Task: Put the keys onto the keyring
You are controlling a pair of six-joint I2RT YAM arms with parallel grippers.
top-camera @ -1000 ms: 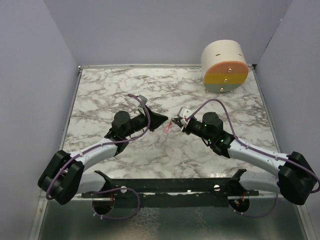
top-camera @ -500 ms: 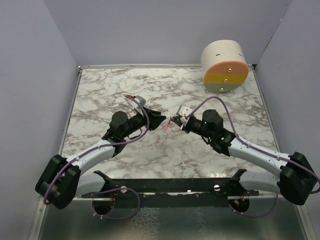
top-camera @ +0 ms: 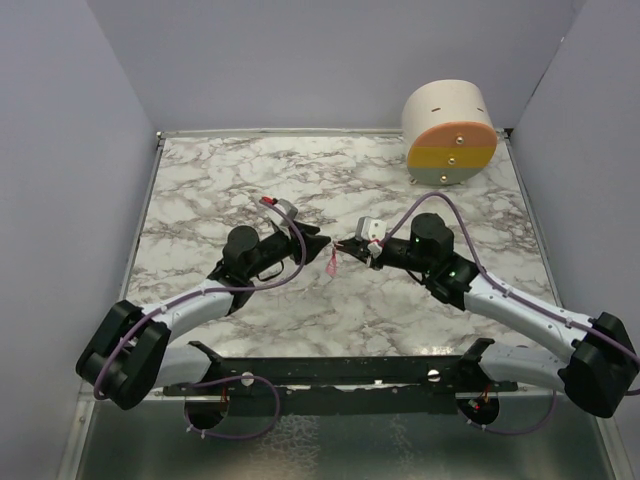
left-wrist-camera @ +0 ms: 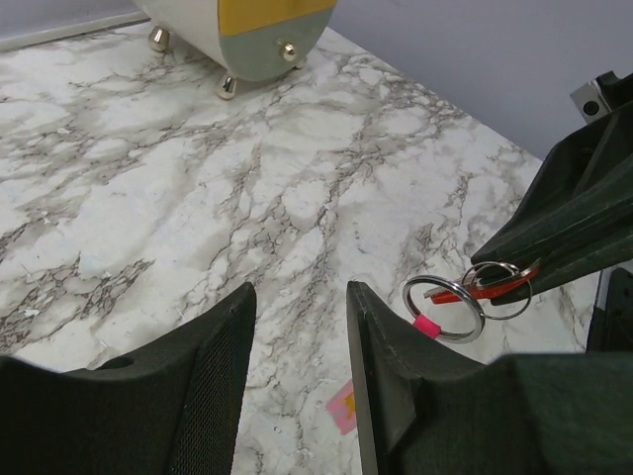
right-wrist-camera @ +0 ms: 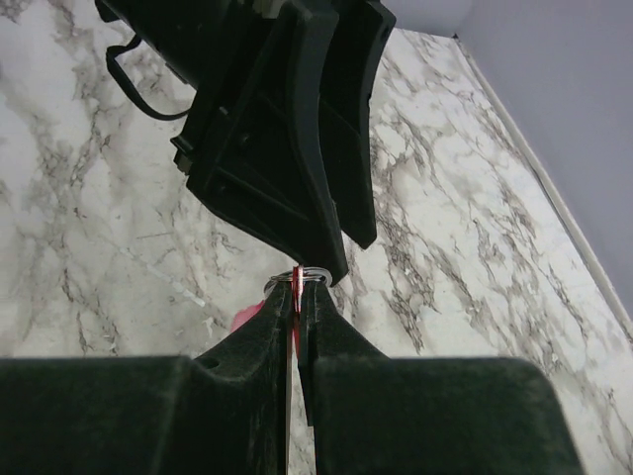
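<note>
My right gripper [right-wrist-camera: 297, 289] is shut on the tiny red-headed key [right-wrist-camera: 296, 281]; only a red sliver shows between its fingertips. The metal keyring [left-wrist-camera: 443, 308] hangs at those fingertips, linked with the key [left-wrist-camera: 483, 290], and its pink strap [top-camera: 331, 266] dangles in the air above the marble table [top-camera: 200, 190]. My left gripper [left-wrist-camera: 299, 292] is open and holds nothing. It sits just left of the ring without touching it. In the top view the left gripper [top-camera: 319, 238] and the right gripper [top-camera: 345, 245] face each other tip to tip, a short gap apart.
A white drum with an orange, yellow and grey face [top-camera: 450, 135] stands on brass feet at the back right. Grey walls enclose the table on three sides. A black rail [top-camera: 340, 370] runs along the near edge between the arm bases.
My left gripper has opened, let go of the keyring and drawn back slightly to the left. The ring and pink strap now hang from the right gripper, which stayed shut.
</note>
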